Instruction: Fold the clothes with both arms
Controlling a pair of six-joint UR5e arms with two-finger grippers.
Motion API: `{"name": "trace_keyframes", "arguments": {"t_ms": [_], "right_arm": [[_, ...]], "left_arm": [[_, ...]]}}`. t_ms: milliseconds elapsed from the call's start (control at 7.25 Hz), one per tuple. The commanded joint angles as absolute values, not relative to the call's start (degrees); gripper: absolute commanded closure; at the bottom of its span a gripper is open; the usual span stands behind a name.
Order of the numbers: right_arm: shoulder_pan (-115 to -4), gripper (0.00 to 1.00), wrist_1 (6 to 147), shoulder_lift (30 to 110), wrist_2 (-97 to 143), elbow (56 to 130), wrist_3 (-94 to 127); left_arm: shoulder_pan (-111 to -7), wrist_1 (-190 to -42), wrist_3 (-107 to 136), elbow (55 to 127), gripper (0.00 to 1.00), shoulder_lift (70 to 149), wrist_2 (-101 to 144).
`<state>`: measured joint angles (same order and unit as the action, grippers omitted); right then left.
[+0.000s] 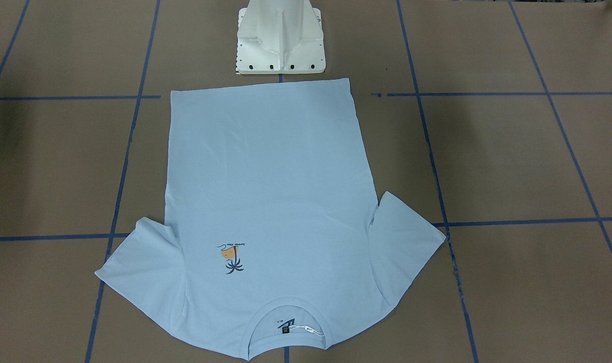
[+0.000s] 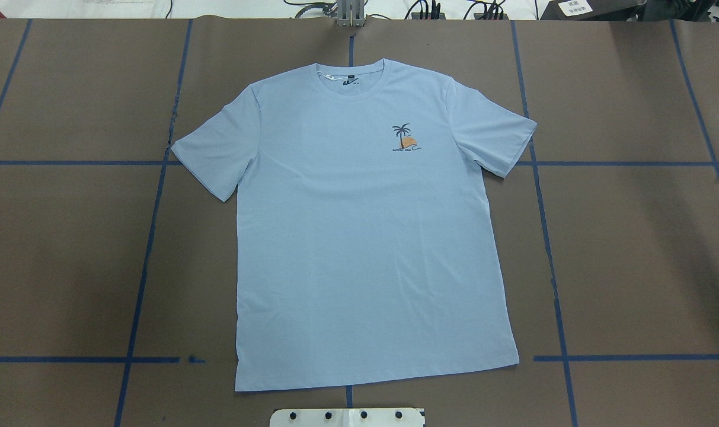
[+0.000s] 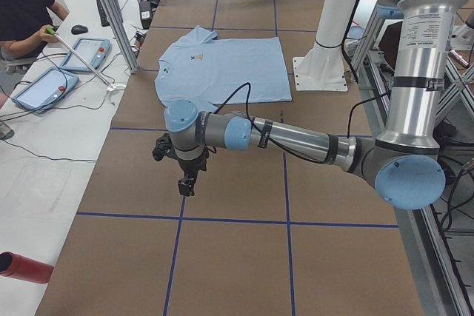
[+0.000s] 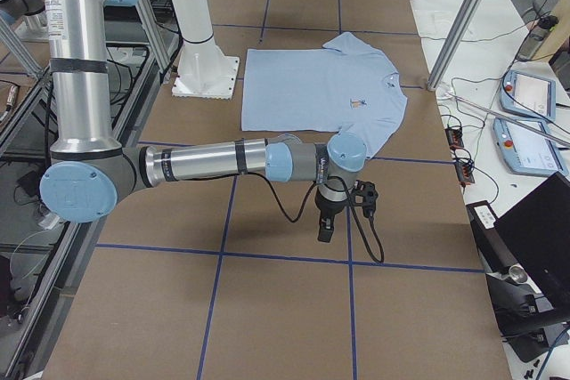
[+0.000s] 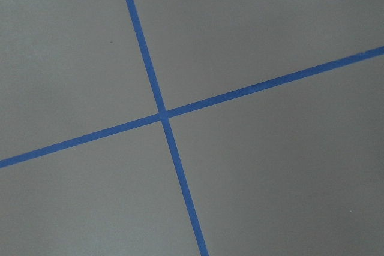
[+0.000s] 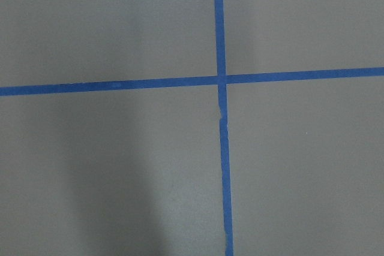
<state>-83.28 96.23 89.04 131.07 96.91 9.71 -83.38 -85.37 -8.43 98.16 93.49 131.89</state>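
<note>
The pale blue T-shirt (image 2: 365,237) lies flat and face up in the middle of the brown table, sleeves spread, collar away from the robot. It also shows in the front view (image 1: 270,191). The palm print (image 2: 405,137) and the dark neck label (image 2: 350,83) face up. My left gripper (image 3: 187,186) hangs over bare table off the shirt's side, far from it. My right gripper (image 4: 326,233) hangs the same way off the other side. Both show only in side views, so I cannot tell whether they are open or shut. The wrist views show only table.
Blue tape lines (image 5: 162,115) cross the brown table (image 2: 632,249) in a grid. The white pedestal base (image 1: 280,40) stands just behind the shirt's hem. An operator (image 3: 22,5) sits by control pendants (image 3: 44,86) beside the table. A red cylinder (image 3: 22,268) lies there.
</note>
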Motion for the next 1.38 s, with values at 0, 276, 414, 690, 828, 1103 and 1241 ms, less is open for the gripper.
{"name": "trace_keyframes", "arguments": {"t_ms": [0, 276, 414, 690, 828, 1103, 1241], "right_arm": [[-82.88, 0.0, 95.89, 89.12, 131.66, 96.86, 10.02], [-81.75, 0.0, 95.54, 89.12, 136.64, 97.03, 10.19], [-78.0, 0.0, 90.84, 89.12, 136.84, 97.12, 10.54], [-73.68, 0.0, 77.75, 89.21, 136.41, 95.89, 17.78], [-69.82, 0.0, 73.26, 87.47, 135.28, 95.71, 25.59], [-62.26, 0.0, 65.43, 78.46, 133.69, 89.78, 43.25], [-59.7, 0.0, 61.21, 73.35, 131.16, 85.04, 48.03]], "left_arm": [[-83.23, -84.82, -8.09, 98.78, 0.0, 93.69, 132.18], [-83.49, -84.2, -8.09, 100.79, 0.0, 93.61, 132.63], [-83.67, -83.76, -7.74, 105.42, 0.0, 91.25, 134.63], [-83.67, -85.33, -3.03, 106.19, 0.0, 90.7, 134.12], [-83.67, -88.47, -1.34, 106.17, 0.0, 90.01, 134.47], [-83.58, -89.12, -1.49, 106.0, 0.0, 90.09, 135.0], [-83.58, -89.3, -1.58, 105.65, 0.0, 90.09, 135.09]]}}
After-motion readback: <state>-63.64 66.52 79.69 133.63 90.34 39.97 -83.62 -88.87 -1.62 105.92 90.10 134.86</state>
